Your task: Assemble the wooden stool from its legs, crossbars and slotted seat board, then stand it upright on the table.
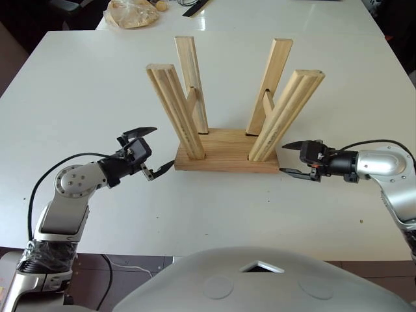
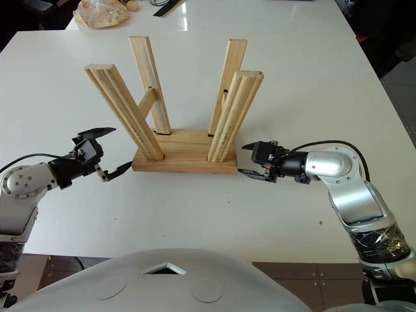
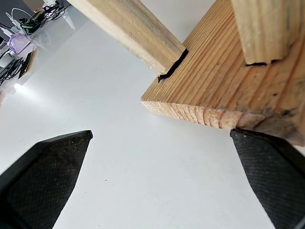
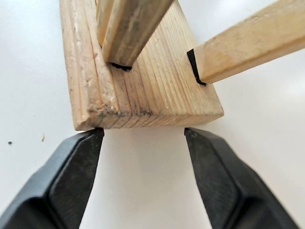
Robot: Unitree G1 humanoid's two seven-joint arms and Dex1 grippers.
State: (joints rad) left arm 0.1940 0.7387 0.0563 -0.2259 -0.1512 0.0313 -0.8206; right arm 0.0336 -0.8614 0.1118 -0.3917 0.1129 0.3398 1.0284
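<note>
The wooden stool is upside down mid-table, its slotted seat board (image 1: 224,153) held just above the white table (image 1: 78,97). Its legs (image 1: 175,110) point up and splay outward, with a short crossbar (image 1: 192,99) joining each pair. My left gripper (image 1: 161,148) is open at the board's left end; one fingertip (image 3: 271,176) presses on the near corner of the seat board (image 3: 228,81). My right gripper (image 1: 283,158) is open at the board's right end. One of its fingertips presses on the end face of the seat board (image 4: 143,90) at the near corner. The two grippers hold the stool between them.
A clear plastic bag of food (image 1: 133,13) and a dark object (image 1: 195,6) lie at the table's far edge. Bare white tabletop surrounds the stool on all sides, with wide room at the left, the right and the front.
</note>
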